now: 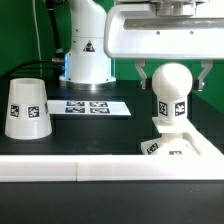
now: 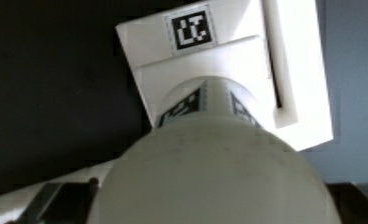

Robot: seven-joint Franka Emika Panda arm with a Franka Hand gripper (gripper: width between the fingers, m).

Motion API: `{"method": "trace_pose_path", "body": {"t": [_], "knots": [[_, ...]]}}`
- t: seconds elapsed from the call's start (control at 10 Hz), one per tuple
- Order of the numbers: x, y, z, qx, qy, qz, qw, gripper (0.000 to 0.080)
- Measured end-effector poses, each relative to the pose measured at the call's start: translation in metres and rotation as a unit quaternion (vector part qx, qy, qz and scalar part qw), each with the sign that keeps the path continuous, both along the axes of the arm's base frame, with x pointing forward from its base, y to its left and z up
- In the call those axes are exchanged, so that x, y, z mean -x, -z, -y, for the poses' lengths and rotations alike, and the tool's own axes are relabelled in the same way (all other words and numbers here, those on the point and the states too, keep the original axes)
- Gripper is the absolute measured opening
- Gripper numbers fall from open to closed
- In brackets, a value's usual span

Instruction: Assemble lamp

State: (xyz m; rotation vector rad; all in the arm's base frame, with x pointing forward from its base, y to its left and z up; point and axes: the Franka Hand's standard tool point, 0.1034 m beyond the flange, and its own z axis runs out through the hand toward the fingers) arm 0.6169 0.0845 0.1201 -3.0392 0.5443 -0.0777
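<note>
The white ball-topped bulb (image 1: pixel 172 95) stands upright on the flat square base (image 1: pixel 185 143) at the exterior view's right. My gripper (image 1: pixel 172 88) comes down from above with one finger on each side of the bulb's ball, closed against it. In the wrist view the bulb (image 2: pixel 213 150) fills the middle, with the tagged base (image 2: pixel 207 50) beyond it and the dark fingertips (image 2: pixel 65 200) at its sides. The cone shade (image 1: pixel 26 108) stands alone at the exterior view's left, narrow end up.
The marker board (image 1: pixel 88 106) lies flat on the black table in the middle. A long white rail (image 1: pixel 70 170) runs along the front edge. The robot's white pedestal (image 1: pixel 86 50) stands at the back.
</note>
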Motion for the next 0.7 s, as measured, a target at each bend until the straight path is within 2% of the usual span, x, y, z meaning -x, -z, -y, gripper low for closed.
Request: {"method": "trace_pose_path", "body": {"t": [0.1,0.3,0.5,0.7], "knots": [[0.000,0.000,0.000,-0.002,0.028,-0.001,1.000,0.0580],[0.005,0.003,-0.008,-0.008,0.157,-0.014,0.987,0.0580],[0.011,0.005,-0.015,-0.017,0.265,-0.030,0.964,0.0580],[0.012,0.005,-0.017,-0.038,0.359,-0.047,0.932,0.0580]]}}
